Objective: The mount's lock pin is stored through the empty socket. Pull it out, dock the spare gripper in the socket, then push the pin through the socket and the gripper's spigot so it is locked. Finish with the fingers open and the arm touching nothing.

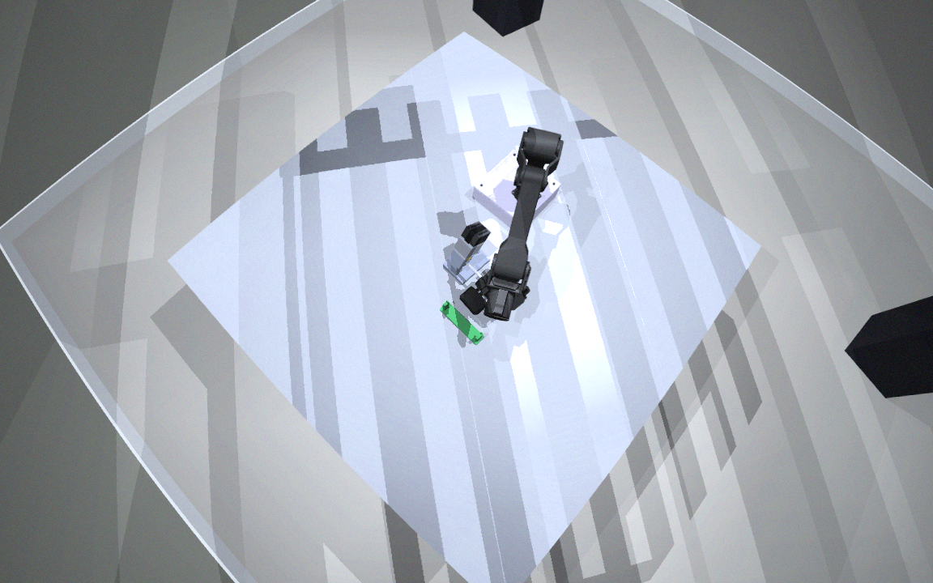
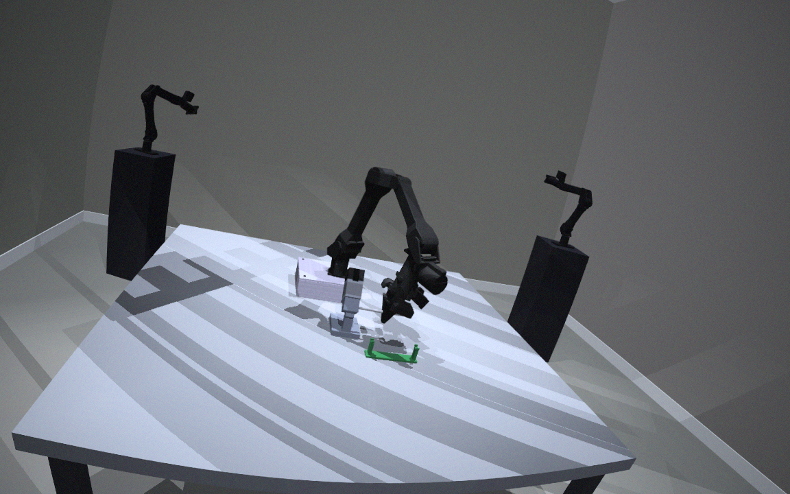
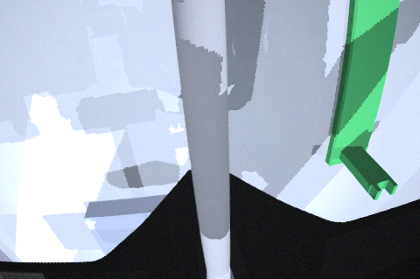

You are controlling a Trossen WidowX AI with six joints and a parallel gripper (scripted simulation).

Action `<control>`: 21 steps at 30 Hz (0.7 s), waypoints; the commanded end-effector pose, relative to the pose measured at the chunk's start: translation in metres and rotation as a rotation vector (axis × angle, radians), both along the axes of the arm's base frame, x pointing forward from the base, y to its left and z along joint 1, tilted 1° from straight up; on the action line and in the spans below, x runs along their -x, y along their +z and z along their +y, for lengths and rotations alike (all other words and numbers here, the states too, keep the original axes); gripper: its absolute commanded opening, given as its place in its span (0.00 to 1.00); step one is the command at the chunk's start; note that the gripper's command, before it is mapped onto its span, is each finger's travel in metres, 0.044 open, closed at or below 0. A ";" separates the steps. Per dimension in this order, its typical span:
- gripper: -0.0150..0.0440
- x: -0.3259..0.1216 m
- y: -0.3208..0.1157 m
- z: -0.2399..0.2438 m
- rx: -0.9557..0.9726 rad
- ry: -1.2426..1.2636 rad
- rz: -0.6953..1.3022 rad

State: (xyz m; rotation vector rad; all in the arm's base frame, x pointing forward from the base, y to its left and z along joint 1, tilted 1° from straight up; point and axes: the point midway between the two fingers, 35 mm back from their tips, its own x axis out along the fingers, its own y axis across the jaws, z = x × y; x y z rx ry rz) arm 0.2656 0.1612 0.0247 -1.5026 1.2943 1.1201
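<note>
My gripper [image 1: 481, 284] [image 2: 387, 311] [image 3: 203, 177] is shut on the lock pin [image 2: 371, 309] [image 3: 203, 73], a pale grey rod with a red head. It holds the pin above the table, the plain end pointing towards the mount. The mount [image 1: 458, 274] [image 2: 336, 328] is a pale grey base plate with an upright post. The spare gripper [image 1: 475, 233] [image 2: 354, 275], grey with a black top, stands upright on it. Whether its spigot is fully seated cannot be made out. Whether the pin's end touches the socket cannot be told either.
A green rack [image 1: 462, 323] [image 2: 391, 356] [image 3: 367, 73] with two notched uprights lies on the table in front of the mount. The arm's pale block base [image 1: 492, 199] [image 2: 318, 285] is behind the mount. Two black pedestals [image 2: 137, 215] [image 2: 548, 294] with small arms stand beyond the table.
</note>
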 end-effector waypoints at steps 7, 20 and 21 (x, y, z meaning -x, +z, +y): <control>0.25 0.000 0.000 -0.007 0.001 0.004 0.001; 0.25 0.001 0.000 -0.015 0.001 0.004 0.004; 0.25 0.001 0.000 -0.016 0.001 0.004 0.004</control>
